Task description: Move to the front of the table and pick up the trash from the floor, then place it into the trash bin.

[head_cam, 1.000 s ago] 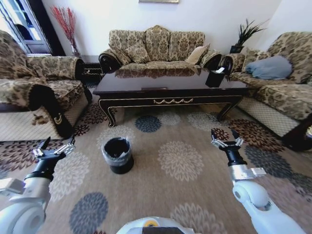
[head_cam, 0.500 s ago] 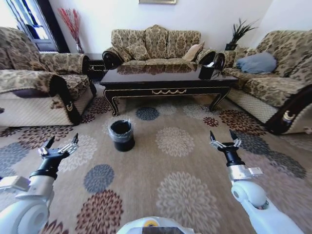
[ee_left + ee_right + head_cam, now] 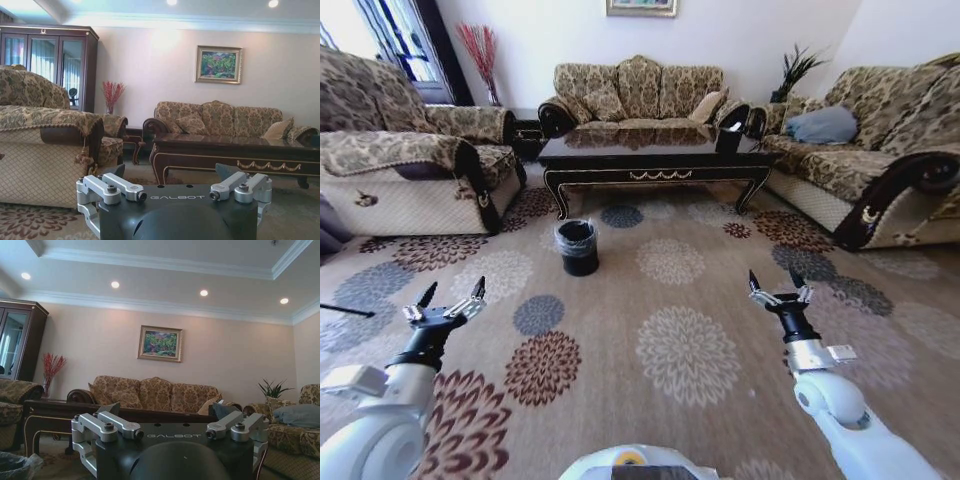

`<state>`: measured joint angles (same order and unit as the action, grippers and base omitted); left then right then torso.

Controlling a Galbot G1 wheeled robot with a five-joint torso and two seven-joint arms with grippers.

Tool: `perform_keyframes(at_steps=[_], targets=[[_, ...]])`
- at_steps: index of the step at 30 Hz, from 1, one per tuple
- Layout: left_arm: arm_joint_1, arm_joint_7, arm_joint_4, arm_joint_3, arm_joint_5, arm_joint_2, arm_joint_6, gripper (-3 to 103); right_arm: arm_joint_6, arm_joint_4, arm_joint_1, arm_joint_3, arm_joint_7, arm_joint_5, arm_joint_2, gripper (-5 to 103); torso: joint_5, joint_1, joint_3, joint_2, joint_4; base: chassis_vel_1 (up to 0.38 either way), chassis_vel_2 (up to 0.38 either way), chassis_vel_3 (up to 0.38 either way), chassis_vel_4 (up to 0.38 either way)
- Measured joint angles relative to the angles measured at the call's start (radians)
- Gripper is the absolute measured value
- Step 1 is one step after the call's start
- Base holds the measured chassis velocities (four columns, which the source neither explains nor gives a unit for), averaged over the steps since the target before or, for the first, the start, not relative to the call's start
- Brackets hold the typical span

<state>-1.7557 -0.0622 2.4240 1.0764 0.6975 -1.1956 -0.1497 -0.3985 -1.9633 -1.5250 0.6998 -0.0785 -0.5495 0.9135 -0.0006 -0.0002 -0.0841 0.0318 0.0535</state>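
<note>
facing a living room from well back on the patterned carpet [image 3: 690,350]. table [image 3: 655,165] standing far centre, long side toward the robot, glossy top reflecting the sofa behind; also showing in the left wrist view [image 3: 240,155] and the right wrist view [image 3: 65,415]. trash bin [image 3: 578,246] sitting on the carpet just near of the table's left end, apart from it, upright, thin plastic liner folded over the rim; a corner of the liner showing at the edge of the right wrist view [image 3: 15,466]. trash not discernible on the floor from here; carpet pattern too busy to tell.

left gripper [image 3: 446,306] hovering near left over the carpet, fingers spread wide, holding nothing; same spread visible in its wrist view [image 3: 175,192], pointing toward the table. right gripper [image 3: 778,290] hovering near right, fingers likewise spread wide and holding nothing; wrist view [image 3: 170,432] agreeing, aiming level at the far wall. both grippers well apart from the bin and the table.

surroundings: far sofa [image 3: 640,92] behind the table, left sofa [image 3: 410,180], right sofa [image 3: 860,160] carrying a grey-blue cushion [image 3: 820,124]. small dark container [image 3: 728,140] resting on the table's right end. framed painting [image 3: 160,343] hanging above the far sofa, red dried stems [image 3: 482,50] standing far left, plant [image 3: 792,70] standing far right.
</note>
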Motion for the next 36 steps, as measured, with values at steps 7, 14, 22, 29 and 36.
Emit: perform_keyframes(at_steps=[7,14,22,29,36], targets=[[-0.011,0.002,0.011,-0.001,-0.002,-0.002,0.002,100,-0.007,0.001,-0.009,0.0,0.006,0.007,0.004,100,0.0007,0.0,-0.001,0.0,-0.0001,0.006,-0.012,-0.014,0.006],[-0.018,0.002,0.017,0.006,-0.002,0.0,0.003,100,-0.009,-0.002,-0.013,0.005,0.007,0.007,0.003,100,0.0006,0.0,-0.001,0.0,0.0,0.013,-0.016,-0.013,0.015],[-0.024,0.003,0.021,0.006,-0.005,-0.005,0.005,100,-0.018,0.001,-0.017,0.007,0.013,0.008,0.002,100,0.0006,0.0,0.0,0.0,-0.0001,0.115,-0.115,-0.126,0.127],[-0.026,0.005,0.021,0.0,-0.015,-0.014,0.007,100,-0.023,0.006,-0.018,0.002,0.018,0.012,0.003,100,0.0005,0.0,0.0,0.0,0.0,0.223,-0.212,-0.224,0.218],[-0.026,0.006,0.02,-0.008,-0.025,-0.02,0.009,100,-0.04,0.016,-0.013,-0.002,0.031,0.018,0.003,100,0.0004,0.0,0.0,0.0,-0.0002,0.286,-0.282,-0.277,0.293]])
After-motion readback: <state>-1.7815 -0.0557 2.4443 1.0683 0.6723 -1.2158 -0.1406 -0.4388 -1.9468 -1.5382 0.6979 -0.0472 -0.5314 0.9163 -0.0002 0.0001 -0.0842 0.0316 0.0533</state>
